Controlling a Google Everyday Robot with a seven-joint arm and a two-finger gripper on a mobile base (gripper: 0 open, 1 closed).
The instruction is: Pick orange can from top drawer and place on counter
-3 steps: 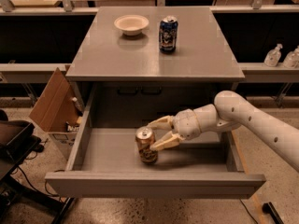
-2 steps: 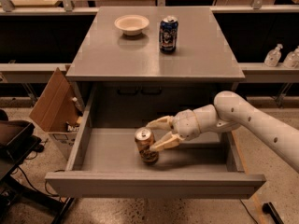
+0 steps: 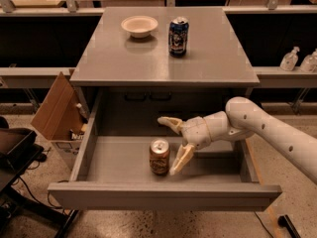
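counter (image 3: 208,58) – smooth metal | orange can (image 3: 159,156) – glossy | jaws in drawer (image 3: 119,158) – matt plastic

You have one view only: it looks down from above and in front of the open drawer (image 3: 163,200), facing the counter (image 3: 148,58) (upper middle of the frame), fairly near. The gripper (image 3: 174,142) sits mid-frame, fingers spread, inside the drawer.

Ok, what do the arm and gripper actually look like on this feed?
The arm is a smooth, rounded off-white shell with a few small dark dots; no cables show. The gripper, inside the wide grey metal top drawer beside the small orange-bronze can, has a pale knuckled body and two tapered cream-yellow fingers, spread open.
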